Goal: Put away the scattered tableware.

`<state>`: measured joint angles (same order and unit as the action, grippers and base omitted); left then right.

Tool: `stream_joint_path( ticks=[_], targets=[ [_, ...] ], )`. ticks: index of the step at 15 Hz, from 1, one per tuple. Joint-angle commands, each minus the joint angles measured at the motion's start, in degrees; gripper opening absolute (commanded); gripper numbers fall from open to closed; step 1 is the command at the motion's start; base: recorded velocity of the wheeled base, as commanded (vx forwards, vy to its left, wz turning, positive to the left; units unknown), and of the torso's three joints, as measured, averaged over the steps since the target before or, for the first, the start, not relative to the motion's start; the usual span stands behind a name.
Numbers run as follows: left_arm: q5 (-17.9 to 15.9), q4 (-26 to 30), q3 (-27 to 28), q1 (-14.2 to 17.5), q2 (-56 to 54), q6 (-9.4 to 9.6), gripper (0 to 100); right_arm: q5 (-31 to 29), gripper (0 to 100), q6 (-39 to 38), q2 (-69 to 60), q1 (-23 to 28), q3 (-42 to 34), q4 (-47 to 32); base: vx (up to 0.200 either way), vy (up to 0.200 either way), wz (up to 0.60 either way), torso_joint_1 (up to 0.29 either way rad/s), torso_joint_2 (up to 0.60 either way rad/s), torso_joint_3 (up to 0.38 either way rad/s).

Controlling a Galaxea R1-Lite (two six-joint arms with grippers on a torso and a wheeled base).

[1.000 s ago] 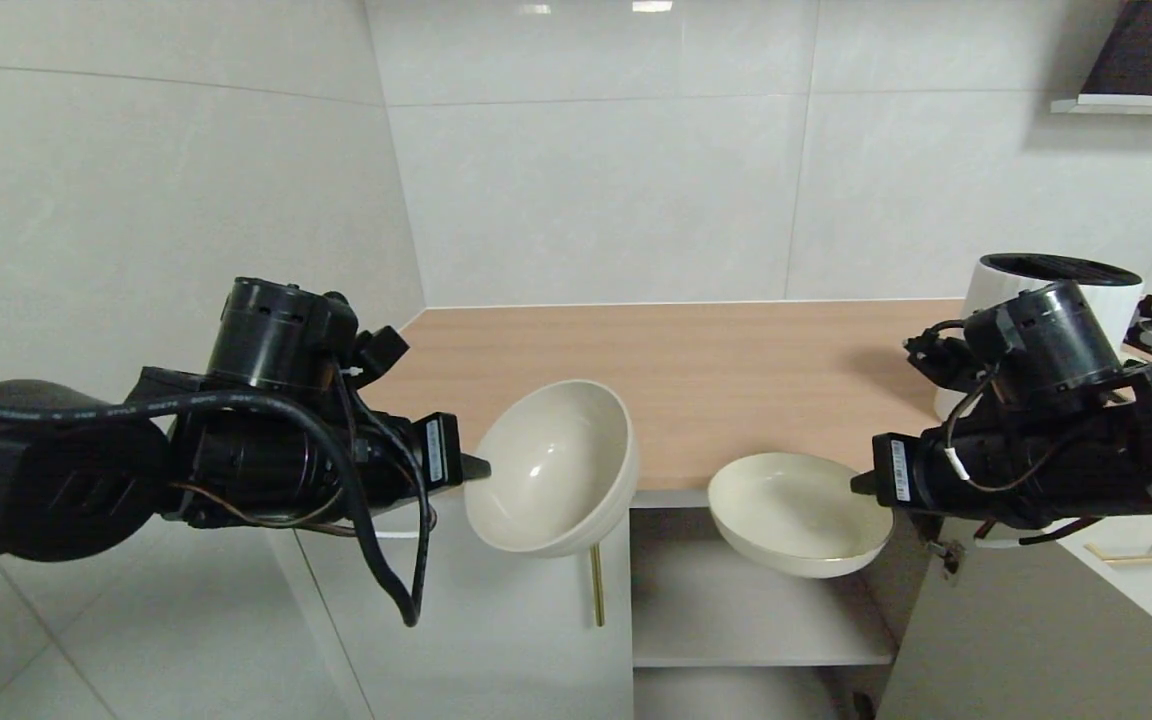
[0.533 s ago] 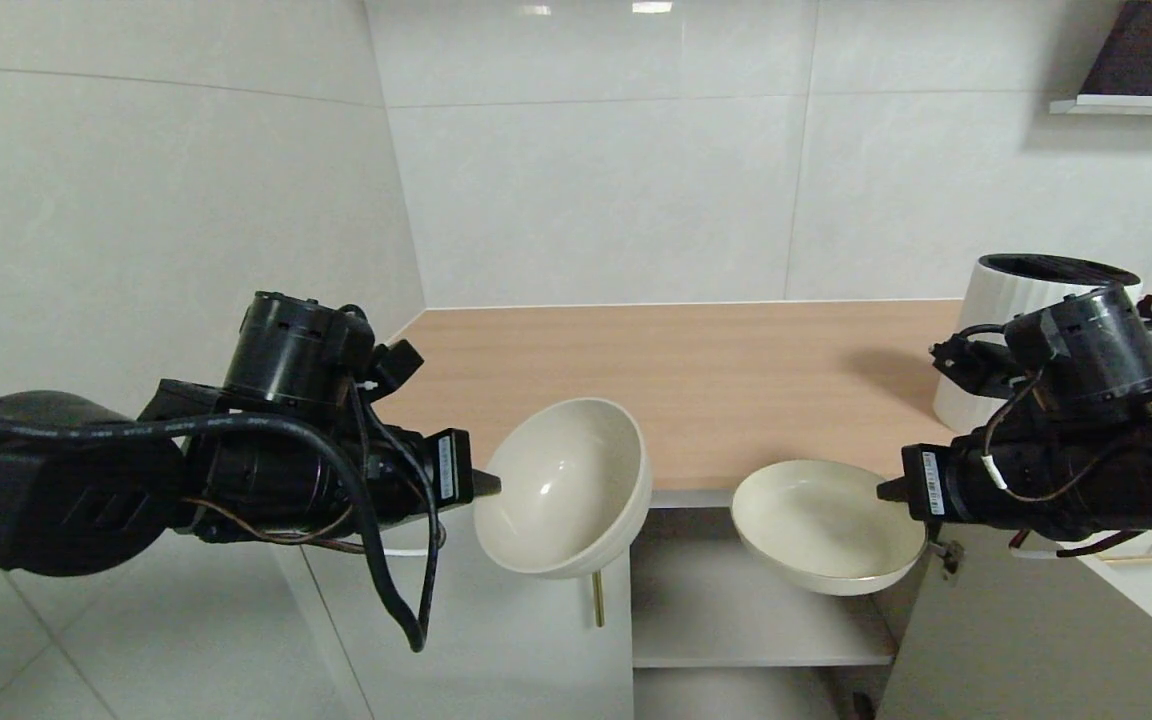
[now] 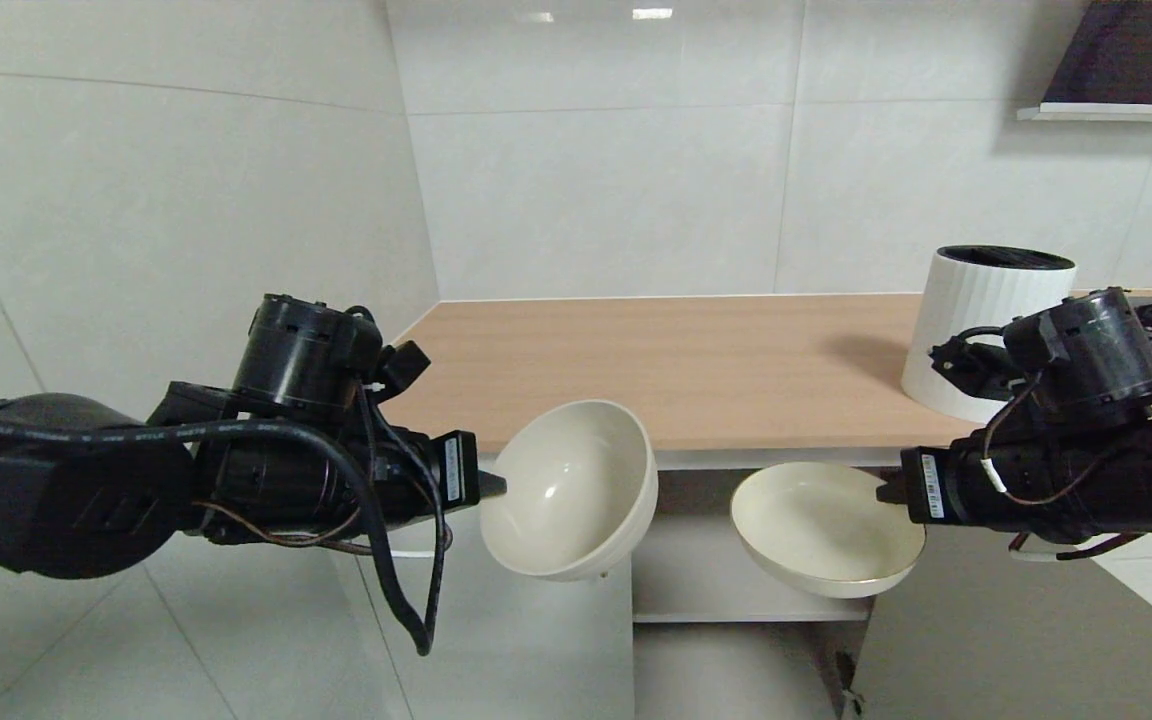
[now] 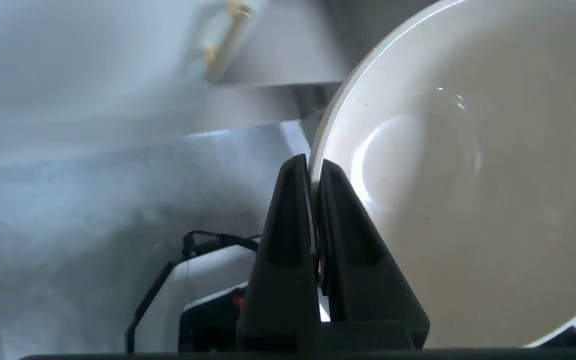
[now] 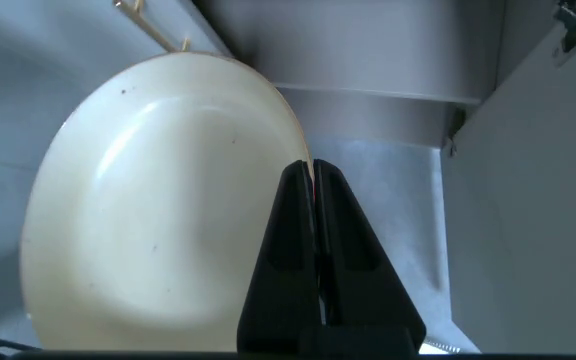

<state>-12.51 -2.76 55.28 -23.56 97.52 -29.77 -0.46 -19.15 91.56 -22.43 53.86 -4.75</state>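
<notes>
A deep cream bowl [image 3: 576, 490] hangs tilted in front of the counter's edge, its rim pinched by my left gripper [image 3: 498, 486], which is shut on it. The left wrist view shows the same bowl [image 4: 468, 170] with the rim clamped between the black fingers [image 4: 290, 210]. To its right a shallower cream dish [image 3: 821, 525] with a thin gold rim is held in the air by my right gripper [image 3: 884, 490], shut on its edge. In the right wrist view the dish [image 5: 158, 200] sits above the open cabinet, gripper [image 5: 312, 185] on its rim.
A wooden countertop [image 3: 696, 360] runs behind both bowls, with a white ribbed cylinder [image 3: 986, 330] at its right end. Below the counter an open cabinet with a shelf [image 3: 696, 590] stands between a closed white door on the left and an open one on the right. A tiled wall closes in on the left.
Both bowls have shifted right. The whole head picture has shifted too, so the camera has moved.
</notes>
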Motion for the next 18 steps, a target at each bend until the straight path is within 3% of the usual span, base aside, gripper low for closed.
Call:
stream_joint_path(
  ticks=[1,9,18],
  targets=[
    [0.1,-0.1,0.0,0.1,0.3,-0.03,0,0.0,0,0.0,1.2,0.0,0.0,0.0,0.000,0.000,0.00,0.000,0.00,0.000],
    [1.9,-1.6,0.2,0.4,1.2,-0.20,0,-0.2,0,0.0,2.9,-0.1,-0.1,0.0,0.000,0.000,0.00,0.000,0.00,0.000],
    [2.2,-1.6,0.2,0.5,1.4,-0.20,0,-0.2,0,0.0,4.2,-0.1,0.0,0.1,0.000,0.000,0.00,-0.167,0.42,0.250]
  ],
)
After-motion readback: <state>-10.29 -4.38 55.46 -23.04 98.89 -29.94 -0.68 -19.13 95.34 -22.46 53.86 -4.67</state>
